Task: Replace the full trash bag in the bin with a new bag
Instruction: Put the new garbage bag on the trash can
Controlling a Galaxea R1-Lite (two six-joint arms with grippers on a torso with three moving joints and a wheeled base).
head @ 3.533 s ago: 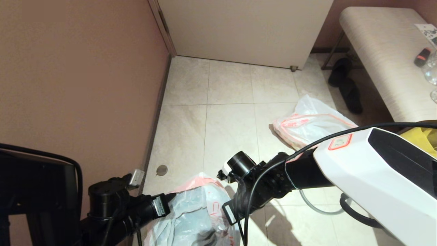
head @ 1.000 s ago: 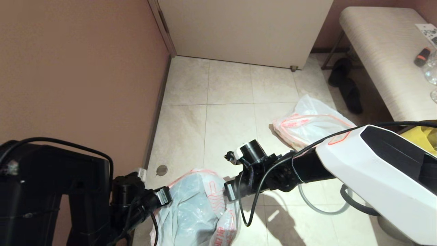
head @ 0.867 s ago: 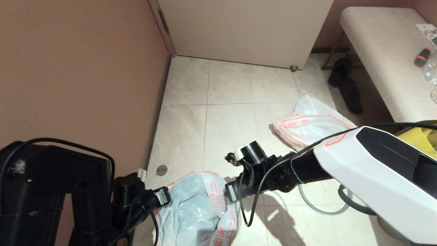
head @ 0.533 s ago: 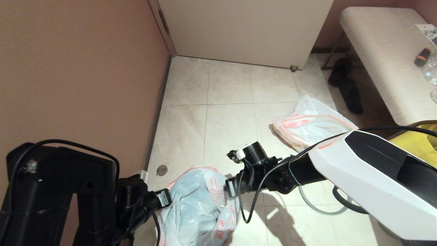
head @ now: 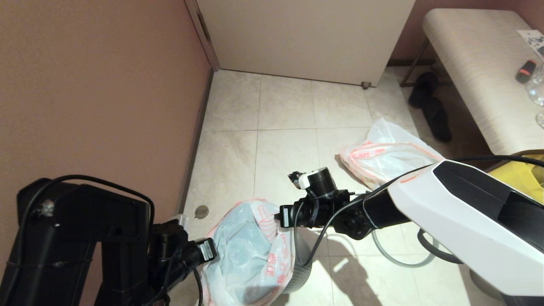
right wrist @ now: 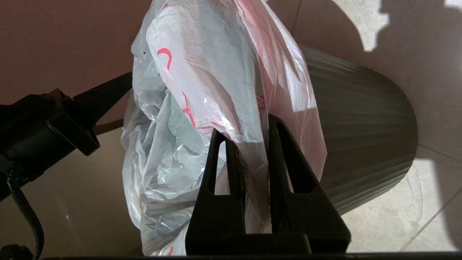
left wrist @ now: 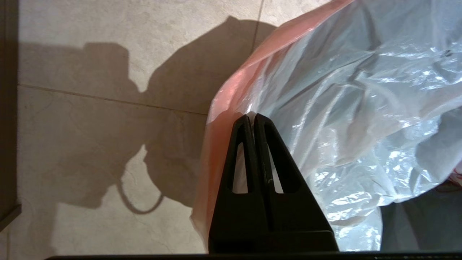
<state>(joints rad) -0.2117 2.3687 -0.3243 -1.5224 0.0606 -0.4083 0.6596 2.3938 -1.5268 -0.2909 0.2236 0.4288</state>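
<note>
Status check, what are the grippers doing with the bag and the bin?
Left gripper shut on bag hem. Right gripper pinching opposite side. Bag partly over the bin. Second bag on floor, clear.

Both arms are reaching low toward each other; the left end effector (left wrist: 254,117) is pinching shut, and the right end effector (right wrist: 249,130) is clamping plastic.

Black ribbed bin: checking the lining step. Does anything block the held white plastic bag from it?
Nothing visible. The thin white pink-hemmed bag, pinched by left gripper and right gripper, is draped over the mouth of the black ribbed bin.
</note>
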